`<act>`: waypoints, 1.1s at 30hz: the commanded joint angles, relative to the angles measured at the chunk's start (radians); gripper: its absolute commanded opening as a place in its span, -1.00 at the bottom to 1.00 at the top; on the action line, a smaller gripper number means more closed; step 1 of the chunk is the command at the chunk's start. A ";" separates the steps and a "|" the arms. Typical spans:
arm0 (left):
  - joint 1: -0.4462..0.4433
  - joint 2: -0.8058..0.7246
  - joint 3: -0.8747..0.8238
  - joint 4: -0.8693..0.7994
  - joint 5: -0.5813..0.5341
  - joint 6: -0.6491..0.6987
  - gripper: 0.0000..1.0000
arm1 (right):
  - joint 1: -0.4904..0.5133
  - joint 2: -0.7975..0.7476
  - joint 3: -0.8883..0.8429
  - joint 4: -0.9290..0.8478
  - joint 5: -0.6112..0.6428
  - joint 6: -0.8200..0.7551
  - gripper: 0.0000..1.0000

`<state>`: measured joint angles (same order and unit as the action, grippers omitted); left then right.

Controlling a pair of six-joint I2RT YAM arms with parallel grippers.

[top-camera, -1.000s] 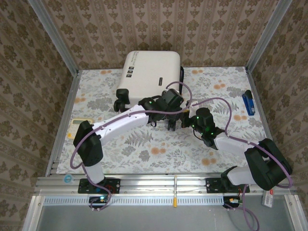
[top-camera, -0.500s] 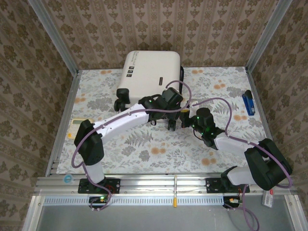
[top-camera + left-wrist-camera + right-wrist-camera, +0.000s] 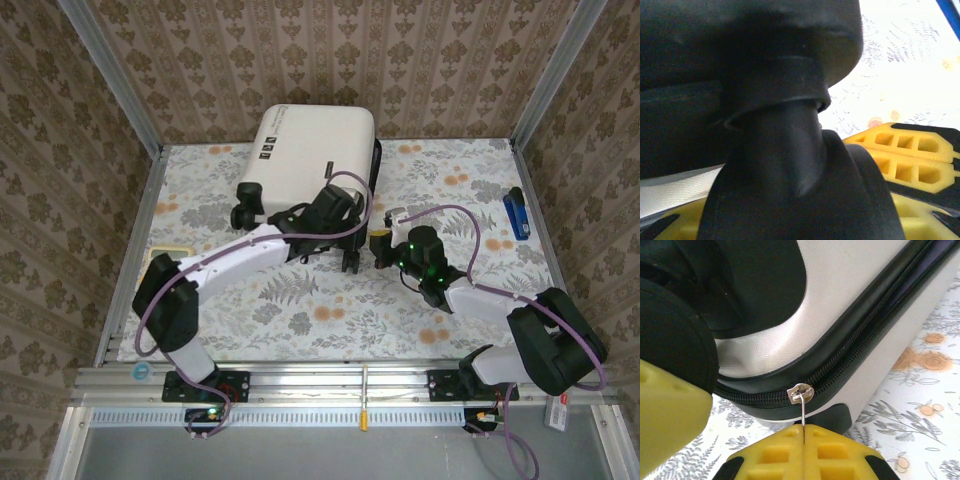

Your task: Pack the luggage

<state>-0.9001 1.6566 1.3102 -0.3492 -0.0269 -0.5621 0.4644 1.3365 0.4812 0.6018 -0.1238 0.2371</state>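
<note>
**Shut suitcase, two grippers**

The luggage (image 3: pixel 315 150) lies shut at the far middle of the flowery cloth (image 3: pixel 300 300). The right gripper (image 3: pixel 803 432) is pinched tight on its zip tab (image 3: pixel 801 395). The left gripper (image 3: pixel 345 250) has yellow fingers (image 3: pixel 910 165) either side of a black wheel (image 3: pixel 800 190) (squeezing or not, I cannot tell).

Bare tabletop (image 3: pixel 320 320) nearside; luggage (image 3: pixel 310 150) across far centre, blue object (image 3: pixel 516 214) far right.

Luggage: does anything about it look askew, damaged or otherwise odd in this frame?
Nothing damaged or spilled. The luggage lies closed, slightly skewed to the table edges. Less usual: the left hand sits around a spinner wheel while the right hand is shut on the zipper pull.
</note>
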 commanded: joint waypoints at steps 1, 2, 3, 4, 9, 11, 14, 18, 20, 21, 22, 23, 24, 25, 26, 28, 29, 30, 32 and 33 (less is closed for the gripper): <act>0.074 -0.080 -0.094 0.152 0.032 -0.037 -0.19 | -0.007 -0.024 -0.001 0.122 -0.014 -0.010 -1.00; 0.084 -0.097 -0.118 0.181 0.047 -0.050 -0.20 | -0.007 -0.024 -0.002 0.124 -0.016 -0.009 -1.00; 0.096 -0.113 -0.145 0.213 0.066 -0.066 -0.22 | -0.007 -0.023 -0.001 0.125 -0.020 -0.007 -1.00; 0.109 -0.127 -0.170 0.240 0.090 -0.083 -0.25 | -0.008 -0.021 -0.001 0.126 -0.022 -0.006 -1.00; 0.154 -0.167 -0.249 0.353 0.198 -0.159 -0.31 | -0.008 -0.018 0.003 0.126 -0.033 -0.001 -1.00; 0.165 -0.183 -0.266 0.379 0.222 -0.182 -0.34 | -0.008 -0.013 0.007 0.128 -0.037 0.002 -1.00; 0.172 -0.209 -0.273 0.399 0.242 -0.202 -0.39 | -0.009 -0.004 0.013 0.130 -0.049 0.004 -1.00; 0.173 -0.237 -0.272 0.435 0.279 -0.214 -0.45 | -0.009 0.014 0.020 0.134 -0.064 0.009 -1.00; 0.173 -0.247 -0.266 0.447 0.292 -0.212 -0.49 | -0.009 0.020 0.022 0.141 -0.074 0.012 -1.00; 0.173 -0.251 -0.268 0.465 0.305 -0.210 -0.51 | -0.008 0.025 0.021 0.146 -0.075 0.015 -1.00; 0.174 -0.255 -0.271 0.479 0.315 -0.211 -0.52 | -0.009 0.027 0.021 0.153 -0.077 0.020 -1.00; 0.173 -0.257 -0.274 0.497 0.326 -0.212 -0.53 | -0.007 0.029 0.022 0.158 -0.076 0.023 -1.00; 0.172 -0.261 -0.280 0.523 0.341 -0.210 -0.53 | -0.009 0.032 0.020 0.160 -0.062 0.031 -1.00; 0.170 -0.264 -0.285 0.543 0.357 -0.209 -0.53 | -0.007 0.034 0.025 0.156 -0.040 0.041 -1.00; 0.169 -0.265 -0.287 0.553 0.369 -0.206 -0.54 | -0.009 0.036 0.029 0.147 -0.017 0.048 -1.00; 0.164 -0.268 -0.287 0.558 0.392 -0.190 -0.55 | -0.008 0.041 0.034 0.138 0.038 0.063 -1.00; 0.160 -0.271 -0.287 0.558 0.399 -0.181 -0.56 | -0.008 0.042 0.037 0.134 0.065 0.070 -1.00; 0.156 -0.274 -0.288 0.558 0.406 -0.170 -0.56 | -0.009 0.042 0.041 0.124 0.098 0.076 -1.00; 0.151 -0.282 -0.287 0.554 0.419 -0.156 -0.56 | -0.008 0.044 0.049 0.106 0.153 0.084 -1.00; 0.148 -0.288 -0.287 0.553 0.425 -0.149 -0.56 | -0.009 0.043 0.053 0.099 0.183 0.090 -1.00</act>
<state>-0.7620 1.4685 0.9932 0.0132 0.3565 -0.7708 0.4706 1.3750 0.4934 0.6933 -0.1333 0.2970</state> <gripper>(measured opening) 0.448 0.056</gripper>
